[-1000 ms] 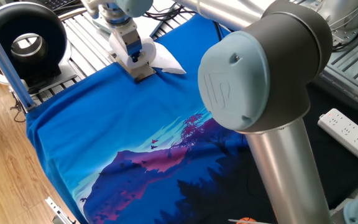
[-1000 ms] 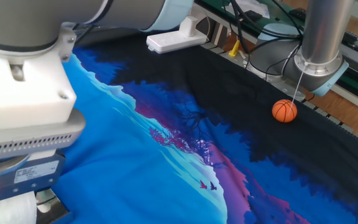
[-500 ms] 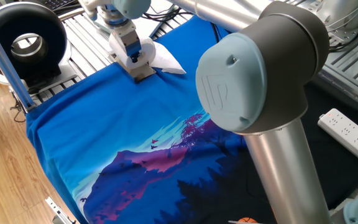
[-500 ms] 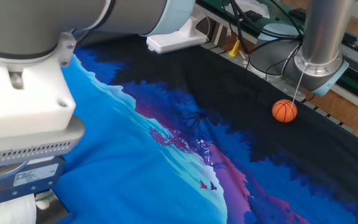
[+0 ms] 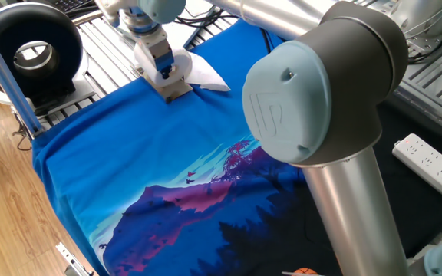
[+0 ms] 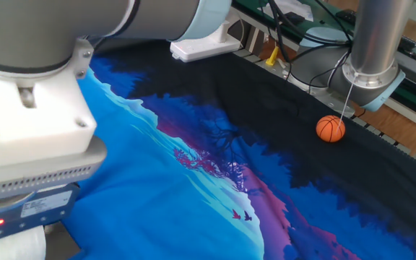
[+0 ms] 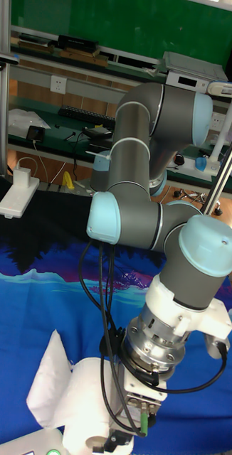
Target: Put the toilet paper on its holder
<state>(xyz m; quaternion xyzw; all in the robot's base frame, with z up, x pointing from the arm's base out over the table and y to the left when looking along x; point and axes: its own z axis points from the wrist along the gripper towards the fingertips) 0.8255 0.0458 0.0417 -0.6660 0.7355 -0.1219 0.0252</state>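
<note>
The toilet paper (image 7: 84, 405) is a fat white roll lying on the blue cloth, its loose sheet end (image 7: 48, 380) trailing to the left. My gripper (image 7: 119, 430) reaches down onto the roll's right side and looks shut on it, though the fingertips are mostly hidden. In the other fixed view only the roll's top (image 6: 9, 245) shows, under the gripper's white body. In one fixed view the gripper (image 5: 173, 86) is at the far left corner of the cloth, and the sheet end (image 5: 204, 73) spreads to the right of it. The holder is hidden.
The table carries a blue and black printed cloth (image 5: 152, 161). A small orange ball (image 6: 330, 128) sits near the arm's base post (image 6: 374, 50). White power strips (image 6: 202, 46) (image 5: 434, 162) lie at the edges. A black ring-shaped device (image 5: 29, 50) stands beyond the corner.
The gripper body has shifted slightly, rightward in the other fixed view and a touch up-left in one fixed view. The roll stays beneath it.
</note>
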